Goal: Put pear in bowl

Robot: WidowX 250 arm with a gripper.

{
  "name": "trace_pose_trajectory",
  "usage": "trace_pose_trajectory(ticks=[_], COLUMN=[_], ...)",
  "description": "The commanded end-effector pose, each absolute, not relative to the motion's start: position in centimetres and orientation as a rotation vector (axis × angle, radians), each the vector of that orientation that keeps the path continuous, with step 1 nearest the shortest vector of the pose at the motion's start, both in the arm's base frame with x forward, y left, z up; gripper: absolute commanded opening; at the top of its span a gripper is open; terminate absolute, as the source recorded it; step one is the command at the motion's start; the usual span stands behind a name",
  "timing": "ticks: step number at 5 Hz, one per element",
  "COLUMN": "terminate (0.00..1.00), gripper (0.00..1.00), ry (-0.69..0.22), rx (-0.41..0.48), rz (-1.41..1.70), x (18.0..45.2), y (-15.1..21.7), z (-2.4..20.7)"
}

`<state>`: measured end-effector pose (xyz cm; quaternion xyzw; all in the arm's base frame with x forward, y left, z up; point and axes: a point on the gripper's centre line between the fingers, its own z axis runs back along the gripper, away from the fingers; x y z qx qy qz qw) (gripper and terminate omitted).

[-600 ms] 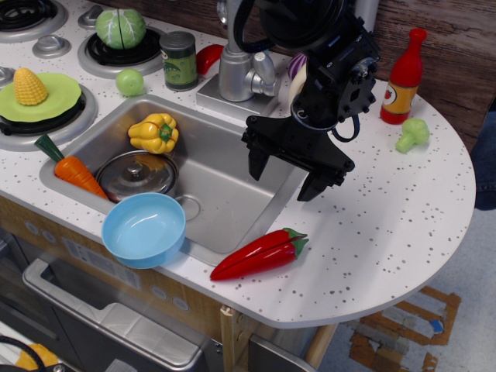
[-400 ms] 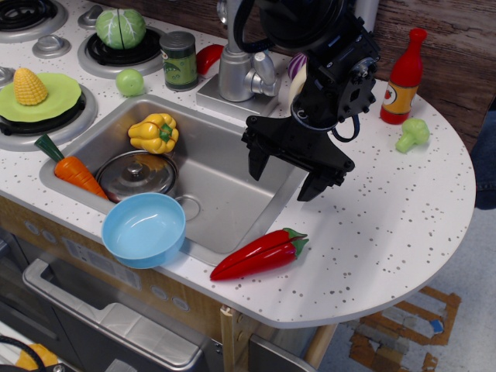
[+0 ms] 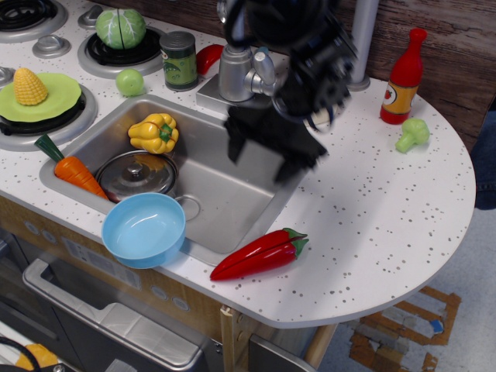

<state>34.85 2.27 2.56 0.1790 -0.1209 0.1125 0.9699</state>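
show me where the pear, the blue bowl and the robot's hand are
pear [image 3: 130, 82], observation.image view, middle of its rounded body
bowl [image 3: 124, 249], observation.image view, front rim
hand [image 3: 262, 159], observation.image view, midway between its blurred fingertips

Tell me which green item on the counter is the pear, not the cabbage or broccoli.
The pear is the small smooth light-green ball beside the sink's back-left corner. The cabbage is bigger and striped, on a burner; the broccoli is knobbly, far right.

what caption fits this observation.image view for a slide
Open gripper blurred above the sink, pear beside the stove, empty bowl at the sink's front edge.
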Motion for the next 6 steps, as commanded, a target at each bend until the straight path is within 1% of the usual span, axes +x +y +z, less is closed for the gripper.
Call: trace_pose_trajectory(ticks=[1, 2, 3, 4, 5, 6], terminate=[0.00, 0.00, 0.00, 0.00, 0.00, 0.00], gripper=[1.00, 1.00, 1.00, 1.00, 1.00, 1.00], ry=[-0.356, -0.448, -0.539, -0.618, -0.647, -0.652], rx=[0.488, 0.515, 0.552, 0.550, 0.509, 0.483], rz=[0.404, 0.504, 0.575, 0.625, 0.635, 0.655], x=[37.6, 38.0, 38.4, 39.2, 39.8, 40.1], y=[8.7, 13.0, 15.8, 18.8, 20.8, 21.8], z=[7.9, 9.1, 9.4, 8.7, 7.5, 6.5])
